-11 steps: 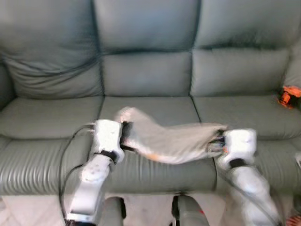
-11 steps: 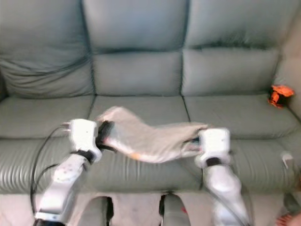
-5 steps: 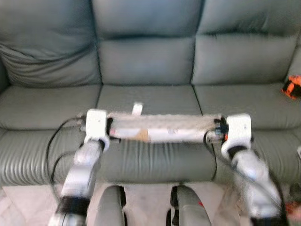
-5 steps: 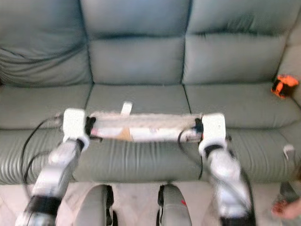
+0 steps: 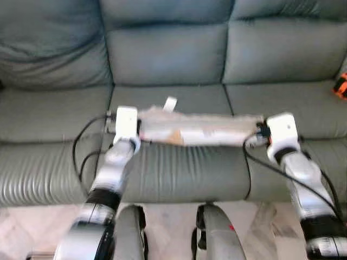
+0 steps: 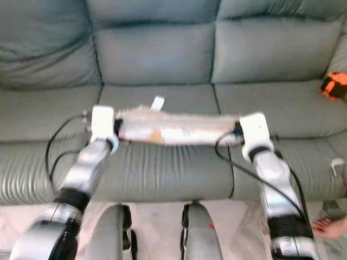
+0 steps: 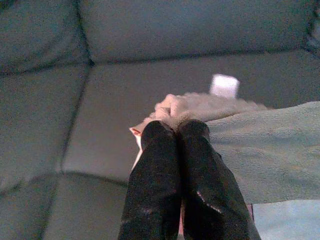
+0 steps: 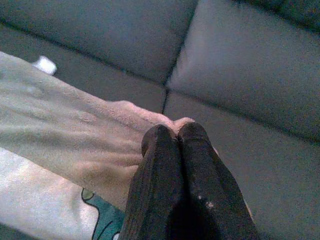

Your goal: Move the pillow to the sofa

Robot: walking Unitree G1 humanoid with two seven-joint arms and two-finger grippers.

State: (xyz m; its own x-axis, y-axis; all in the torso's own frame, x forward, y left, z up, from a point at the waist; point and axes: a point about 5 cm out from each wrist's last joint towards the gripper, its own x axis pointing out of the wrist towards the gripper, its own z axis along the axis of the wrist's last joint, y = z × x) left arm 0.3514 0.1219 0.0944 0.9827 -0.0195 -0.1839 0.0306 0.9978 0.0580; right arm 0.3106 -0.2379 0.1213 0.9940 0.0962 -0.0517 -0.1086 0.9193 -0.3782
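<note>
Head cameras soft with blur. I'm facing a grey-green sofa (image 5: 173, 59), three seats across.

Left gripper (image 7: 177, 127) sits at the left end of the pillow (image 5: 198, 130). From its wrist camera I see both black fingers (image 7: 160, 170) pressed together, pinching a bunched corner of pale fleecy fabric. From the head, the white wrist block hides the fingers themselves.

The pillow stretches flat between the two grippers over the middle seat cushion, near its front edge. It hangs above the cushion. A small white tag (image 5: 170, 103) sticks up at its far edge. A brownish patch shows on the near face; the print is too blurred to read.

Right gripper (image 8: 175, 131) is at the pillow's right end, fingers closed on a fold of the same fabric. A teal print peeks out beside them, cut off by the frame.

Far right on the sofa lies an orange object (image 6: 334, 85), partly cropped, unidentifiable.
</note>
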